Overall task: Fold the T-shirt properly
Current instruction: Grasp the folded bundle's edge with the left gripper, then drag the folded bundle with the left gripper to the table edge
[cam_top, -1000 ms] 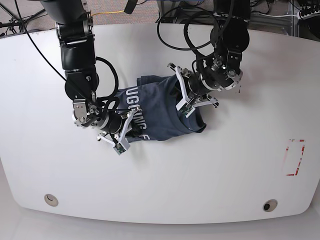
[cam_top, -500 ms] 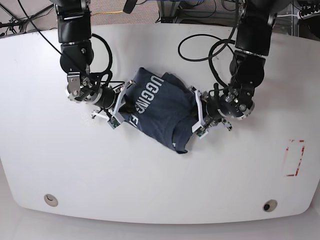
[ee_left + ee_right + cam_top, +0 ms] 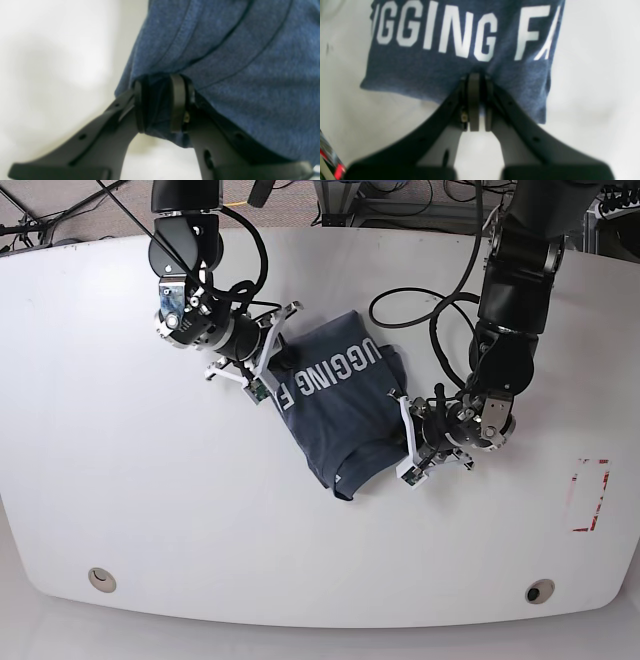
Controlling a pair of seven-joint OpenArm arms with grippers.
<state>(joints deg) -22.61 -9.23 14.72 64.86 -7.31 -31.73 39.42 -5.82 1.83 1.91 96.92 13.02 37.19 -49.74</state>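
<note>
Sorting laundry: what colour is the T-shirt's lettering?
White, on the T-shirt; clearest in the right wrist view.

Stood broad and white, a desk [image 3: 150,510] with rounded corners, glossy under even overhead light. Carried two round metal grommets near the front edge, one at the left [image 3: 100,579], one at the right [image 3: 540,591]. Bore a red rectangular marking [image 3: 589,495] by the right edge. Beyond the far edge, showed grey carpet [image 3: 60,205] strewn with black cables [image 3: 400,192] and one yellow cable [image 3: 228,204].
</note>
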